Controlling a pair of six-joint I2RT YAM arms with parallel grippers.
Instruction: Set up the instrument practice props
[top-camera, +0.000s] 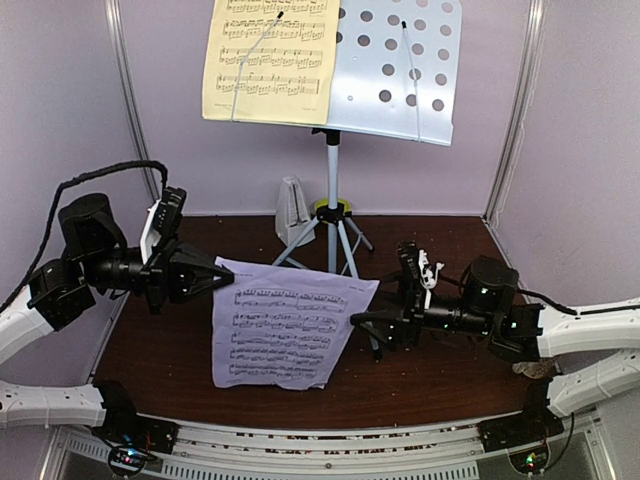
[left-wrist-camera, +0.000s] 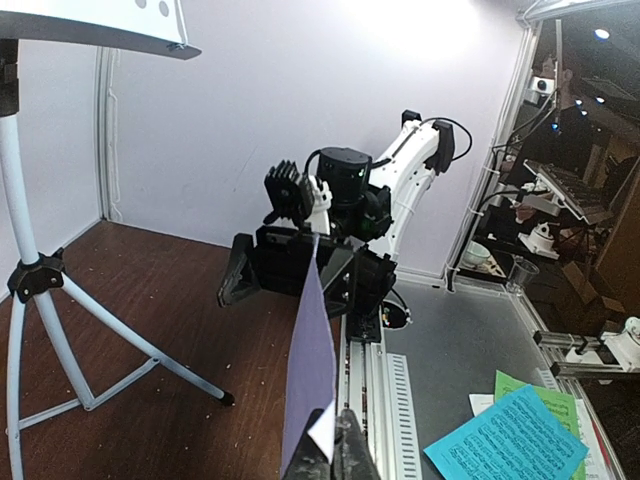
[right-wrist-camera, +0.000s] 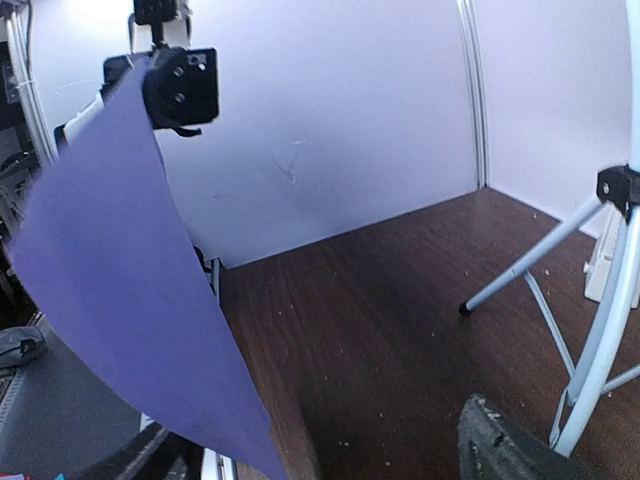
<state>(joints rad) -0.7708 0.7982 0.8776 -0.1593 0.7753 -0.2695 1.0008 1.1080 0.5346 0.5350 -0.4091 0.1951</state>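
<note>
The left hand (top-camera: 222, 273) is pinched shut on the left edge of the lilac sheet (top-camera: 290, 325), low in front of the music stand (top-camera: 400, 70). The right hand (top-camera: 385, 300) gapes wide about the opposite edge, gripping nothing. It should close squarely there first. Both hands can then raise the sheet taut to the stand's bare half, beside the yellow sheet (top-camera: 265, 60).

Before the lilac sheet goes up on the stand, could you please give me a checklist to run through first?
1. Left tool shut on the lilac sheet's edge: ok.
2. Right tool open, not clamping the sheet: ok.
3. Music stand's right half free for it: ok.
4. Yellow sheet sitting on the left half: ok.
5. Metronome upright: ok.
6. Sheet clear of the stand's legs: cannot tell.
</note>
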